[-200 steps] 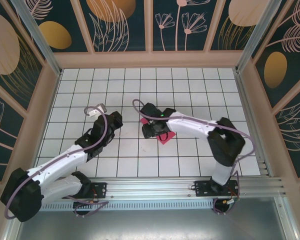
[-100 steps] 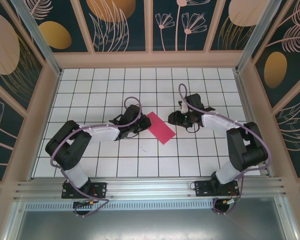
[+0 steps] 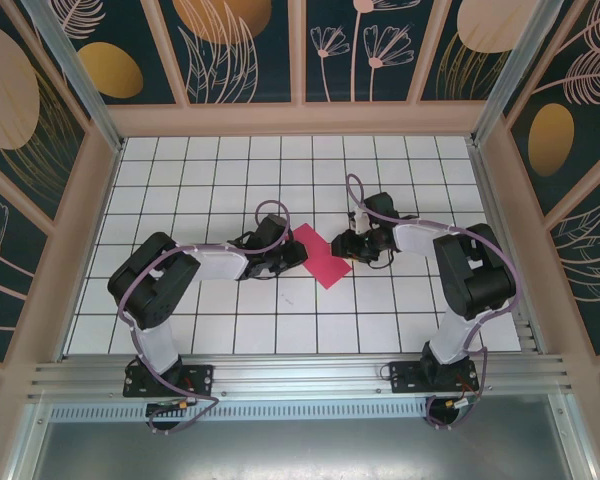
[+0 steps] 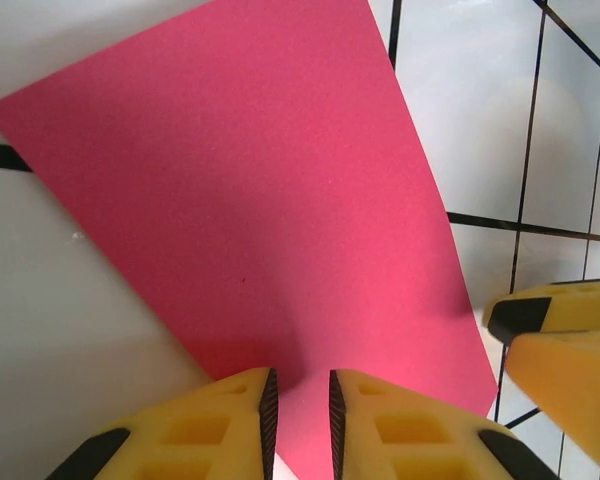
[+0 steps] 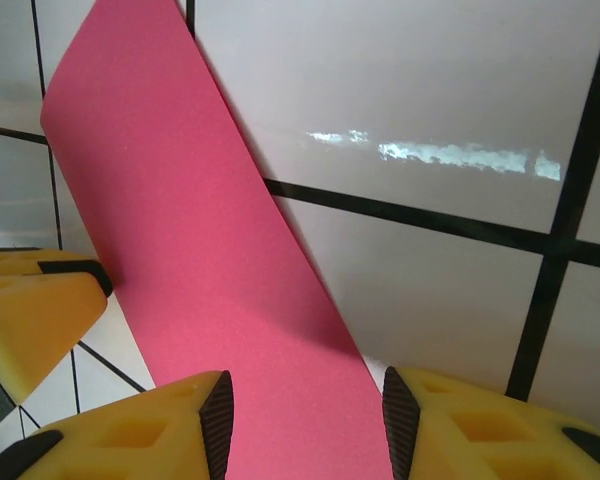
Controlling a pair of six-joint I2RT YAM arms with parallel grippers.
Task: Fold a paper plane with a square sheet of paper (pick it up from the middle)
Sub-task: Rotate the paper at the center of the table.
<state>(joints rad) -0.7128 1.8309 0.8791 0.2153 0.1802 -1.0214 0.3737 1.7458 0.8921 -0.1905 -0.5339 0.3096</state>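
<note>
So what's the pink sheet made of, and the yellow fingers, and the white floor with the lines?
Pink sheet: looks like thin paper, matte, fine grain, crisp thin edges.
Yellow fingers: probably plastic, dull, with hollow cut-outs and black inner pads.
White floor: a smooth glossy board, since lights reflect in it; exact material is unclear.

The left arm (image 3: pixel 210 265) and right arm (image 3: pixel 420 240) lie low across the middle of the table (image 3: pixel 180 160). The left gripper (image 3: pixel 298 256) and right gripper (image 3: pixel 342 246) sit hard against either side of the paper (image 3: pixel 325 265), so those sides are blocked. From the far rows, and from the near rows by the rail (image 3: pixel 300 375), the way is open up to the walls (image 3: pixel 300 118).
</note>
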